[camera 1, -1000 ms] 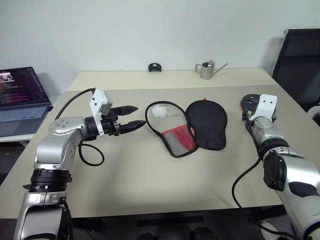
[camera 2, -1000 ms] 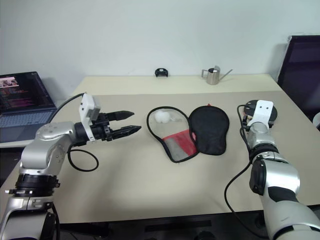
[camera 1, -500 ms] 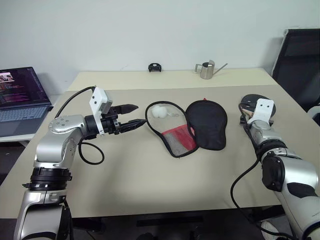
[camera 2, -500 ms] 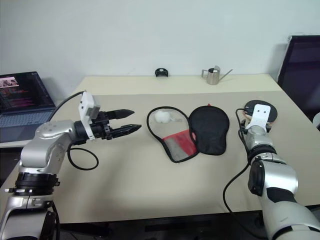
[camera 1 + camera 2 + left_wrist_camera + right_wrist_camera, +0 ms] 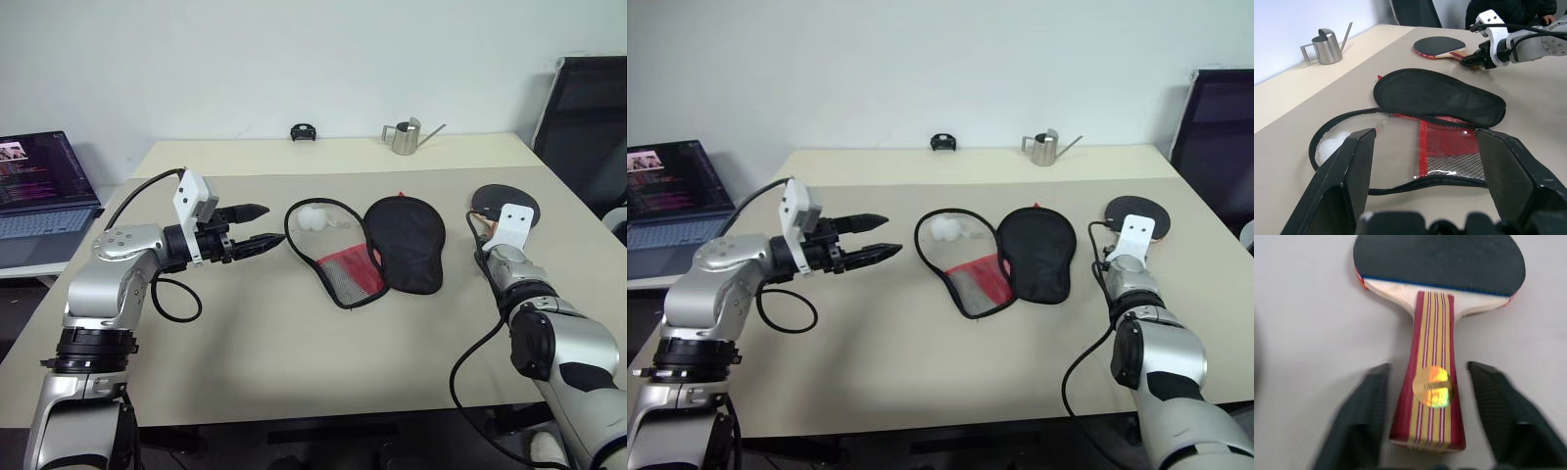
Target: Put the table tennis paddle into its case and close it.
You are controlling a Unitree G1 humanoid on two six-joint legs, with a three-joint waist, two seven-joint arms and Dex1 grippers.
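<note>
Though flat, round rubber-faced paddle (image 5: 1439, 264)

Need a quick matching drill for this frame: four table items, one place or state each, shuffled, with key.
1. black-faced wooden-handled table tennis paddle
2. black fabric zip case with red mesh panel
3. small white ball
4. steel watering can

A. inside the open case
B. far table edge
C. unzipped, lying flat mid-table
D. handle between the right gripper's jaws

Pairs: 1-D, 2-C, 3-A, 4-B

Black-faced paddle (image 5: 1440, 264), red-and-yellow striped handle; black case (image 5: 404, 241), red mesh panel
</note>
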